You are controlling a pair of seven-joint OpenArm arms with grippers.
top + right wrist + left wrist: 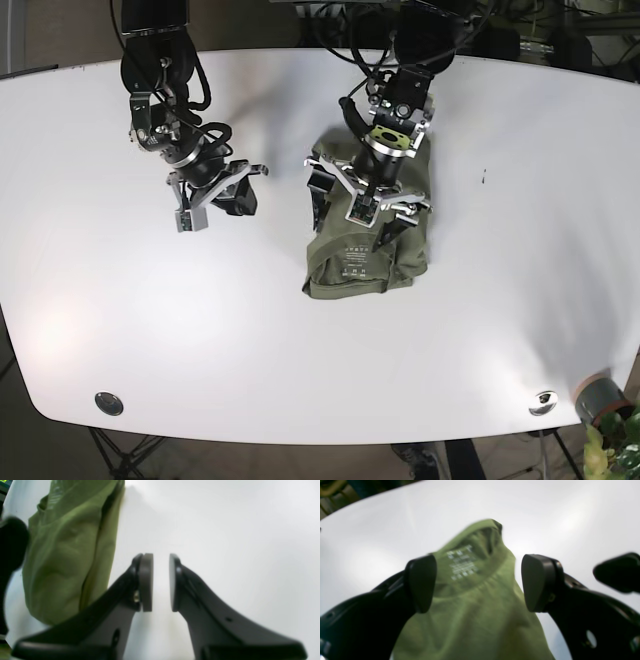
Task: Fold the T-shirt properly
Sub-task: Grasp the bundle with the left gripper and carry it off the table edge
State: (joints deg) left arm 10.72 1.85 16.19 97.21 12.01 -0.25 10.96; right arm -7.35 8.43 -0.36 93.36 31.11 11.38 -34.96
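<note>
Soft, matt green cloth T-shirt (366, 245) wrinkles on a smooth, glossy white table (500, 330); beside it, matt black plastic fingers (421, 582) above the cloth.

Right hand (161, 582) slightly parted beside T-shirt (67, 552).

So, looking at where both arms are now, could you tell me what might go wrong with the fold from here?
The left gripper hangs open right over the folded T-shirt; lifting or sliding away, a finger could snag the cloth and undo the fold. The collar end stands puffed up, not flat, so the bundle may spring open. The right gripper sits apart over the bare table, too far off to steady anything.
</note>
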